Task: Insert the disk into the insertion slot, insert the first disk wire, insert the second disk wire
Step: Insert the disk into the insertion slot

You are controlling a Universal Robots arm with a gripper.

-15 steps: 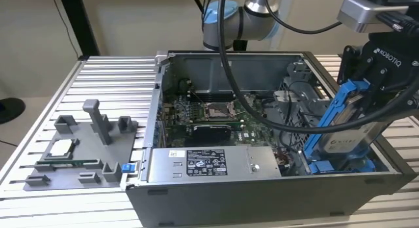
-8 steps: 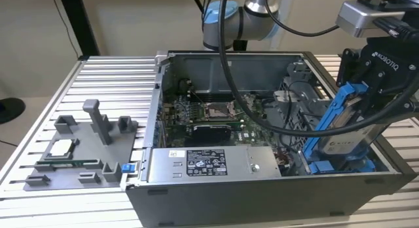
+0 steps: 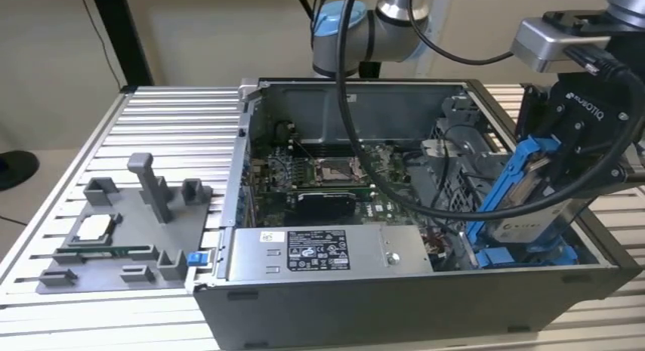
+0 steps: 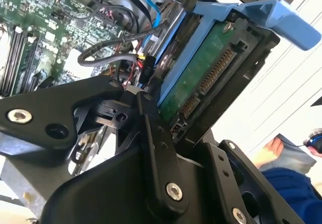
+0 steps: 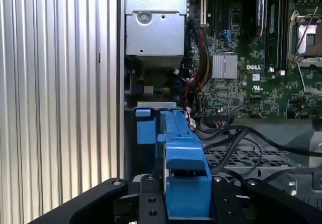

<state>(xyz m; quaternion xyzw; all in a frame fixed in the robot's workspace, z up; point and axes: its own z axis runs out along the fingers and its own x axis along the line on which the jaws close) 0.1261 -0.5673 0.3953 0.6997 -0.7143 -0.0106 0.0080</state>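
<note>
My gripper (image 3: 552, 166) is shut on the disk (image 3: 524, 211), a silver-grey drive in a bright blue frame. I hold it steeply tilted over the front corner of the open computer case, at the exterior view's right. Its lower end reaches down to the insertion slot (image 3: 526, 257), a grey bay with blue plastic parts. In the second wrist view the disk's green circuit board (image 4: 201, 78) and its connectors face the camera, with one black finger (image 4: 151, 118) against the blue frame. In the first wrist view the blue frame (image 5: 183, 158) runs from my gripper (image 5: 187, 201) down toward the insertion slot (image 5: 151, 118).
A grey labelled power-supply box (image 3: 317, 253) lies along the case front, with the motherboard (image 3: 322, 177) behind it. Black cables (image 5: 236, 133) cross a perforated cage (image 5: 236, 158) beside the disk. A grey fixture (image 3: 121, 230) sits on the slatted table (image 3: 171, 124). A person's hand (image 4: 271, 151) is nearby.
</note>
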